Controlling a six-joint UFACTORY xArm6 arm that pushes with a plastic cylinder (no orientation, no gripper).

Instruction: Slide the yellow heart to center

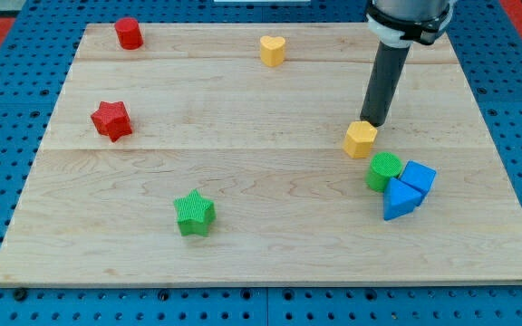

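The yellow heart [273, 50] sits near the view's top, a little right of the middle of the wooden board [261, 235]. My tip [375, 124] is far from it, at the view's right, touching or just above the upper edge of a yellow hexagon block [361, 139]. The dark rod rises from there to the view's top right.
A green cylinder [384, 171], a blue cube [418, 176] and a blue triangular block [400, 200] cluster below the yellow hexagon. A green star [194, 214] lies lower left of centre. A red star [111, 120] and a red cylinder [129, 33] sit at the left.
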